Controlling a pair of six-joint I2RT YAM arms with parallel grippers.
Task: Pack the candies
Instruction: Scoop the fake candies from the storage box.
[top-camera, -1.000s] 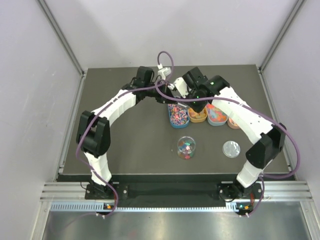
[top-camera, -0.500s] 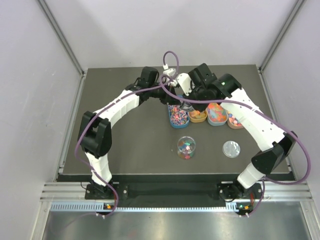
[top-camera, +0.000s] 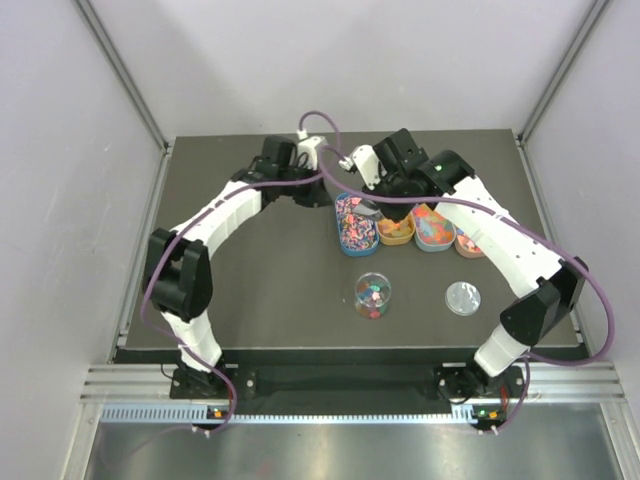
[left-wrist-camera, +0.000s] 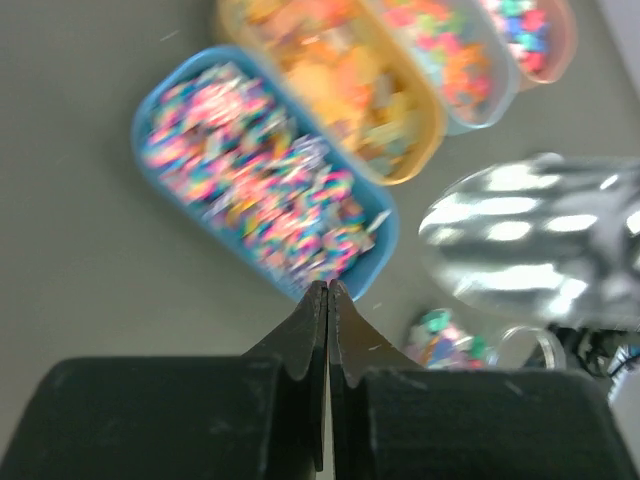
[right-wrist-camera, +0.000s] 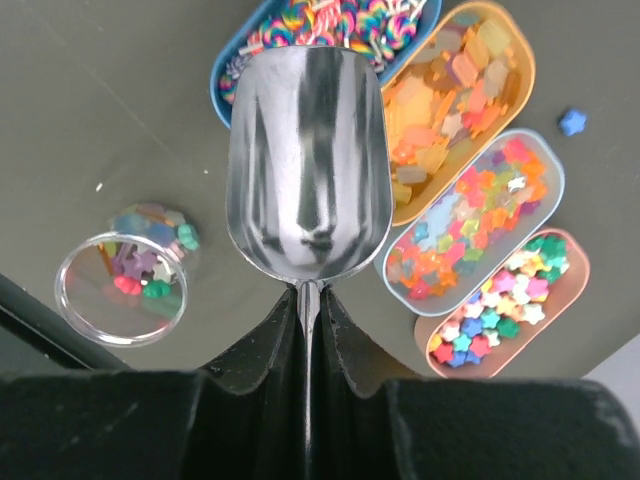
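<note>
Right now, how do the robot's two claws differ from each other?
The left gripper is pinched shut on nothing; the right gripper is shut on the handle of a metal scoop, whose bowl is empty. The left gripper's tips point toward the end of the blue tray; the right gripper's scoop reaches toward the blue tray and the orange tray. Both are black, with two fingers.

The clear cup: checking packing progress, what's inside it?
The clear cup holds a small heap of candies, purple, red and green among them, lying at its bottom. Pieces beneath the top ones are covered, so no count is possible.
</note>
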